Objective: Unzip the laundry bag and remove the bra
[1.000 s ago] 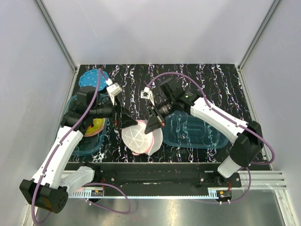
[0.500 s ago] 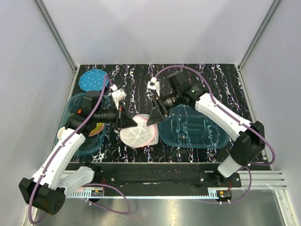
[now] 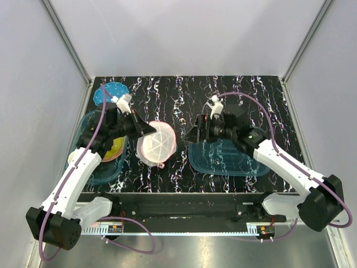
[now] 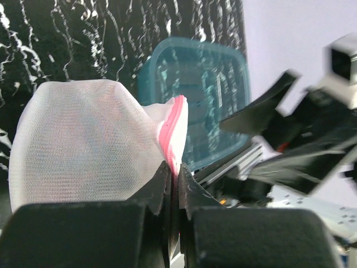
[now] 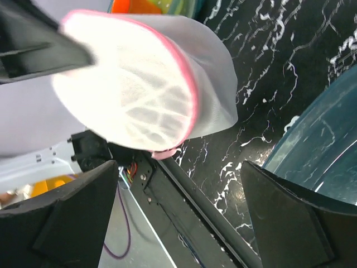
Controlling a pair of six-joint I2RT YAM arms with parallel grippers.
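The laundry bag [image 3: 158, 143] is a round white mesh case with pink zipper trim, held off the table and tilted on edge. My left gripper [image 3: 146, 130] is shut on its pink rim [image 4: 174, 167], with the white mesh dome [image 4: 83, 151] to the left of the fingers in the left wrist view. My right gripper [image 3: 191, 134] stands open a little to the right of the bag, apart from it. In the right wrist view the bag [image 5: 134, 84] hangs above and beyond the wide-spread right gripper [image 5: 178, 206]. The bra is hidden.
A clear blue tray [image 3: 245, 162] lies under the right arm. A blue tub [image 3: 92, 167] at the left holds orange and yellow items [image 3: 113, 148]. A blue dotted disc [image 3: 110, 92] lies at the back left. The table's front rail [image 5: 184, 195] runs below the bag.
My left gripper shut on the bag's rim. My right gripper let go, opened wide and drew back to the right.
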